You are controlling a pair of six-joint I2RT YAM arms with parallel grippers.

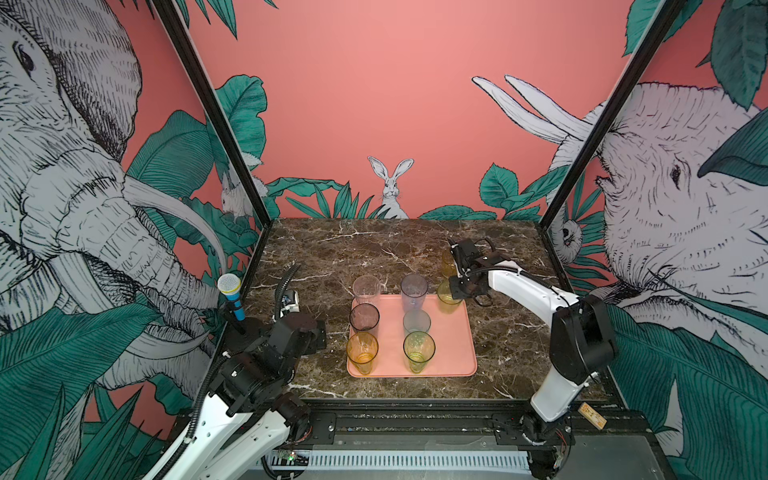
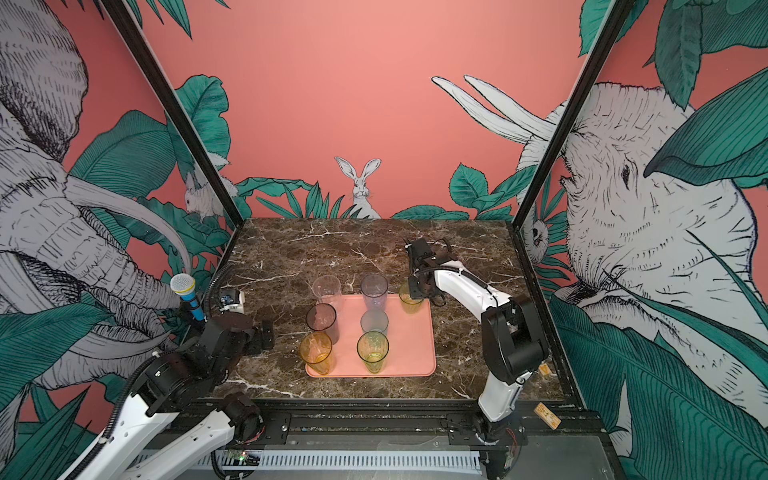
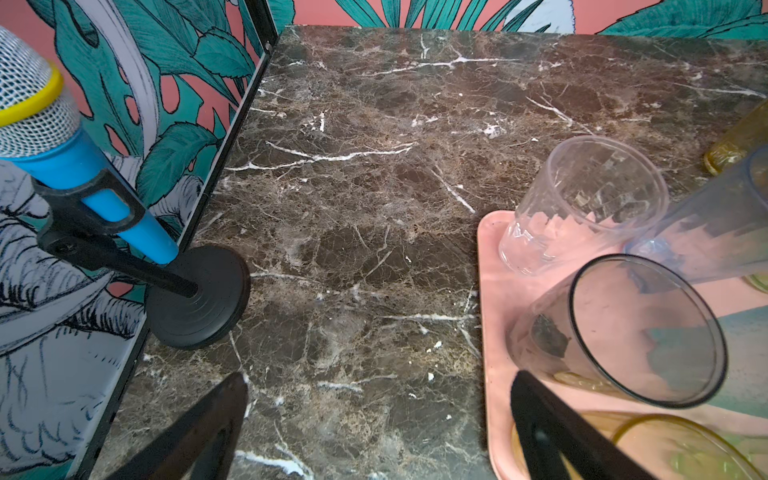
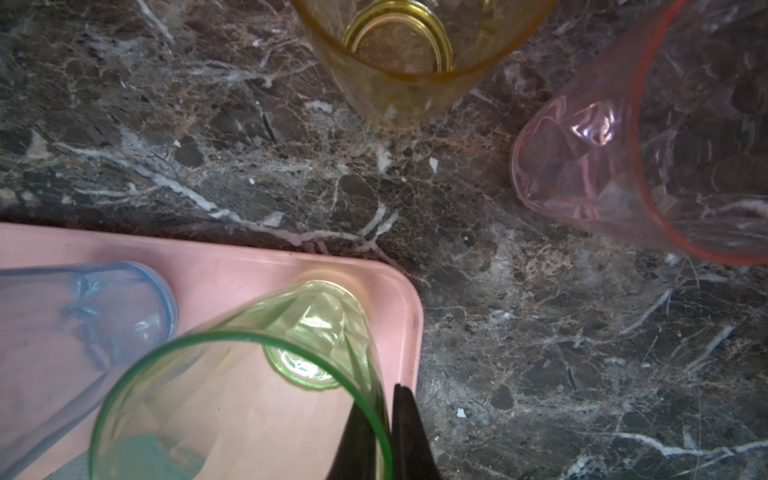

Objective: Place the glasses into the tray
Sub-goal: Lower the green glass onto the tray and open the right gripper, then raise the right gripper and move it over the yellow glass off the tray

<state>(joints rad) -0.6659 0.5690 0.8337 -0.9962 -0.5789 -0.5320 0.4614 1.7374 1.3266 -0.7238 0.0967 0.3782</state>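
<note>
The left tool [image 3: 374,432] hangs over the table [image 3: 374,187] with fingers [image 3: 199,428] spread wide, both left of the tray [image 3: 494,316]. On the tray stand a clear glass [image 3: 582,203], a smoky glass [image 3: 623,332] and an amber glass [image 3: 681,449]. A microphone [image 3: 62,149] stands at the wall.

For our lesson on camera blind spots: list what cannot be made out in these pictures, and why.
- pink tumbler: rim cut off in the right wrist view; the right arm hides it in both top views.
- right gripper, shut on the green tumbler: hidden under its wrist in both top views.
</note>
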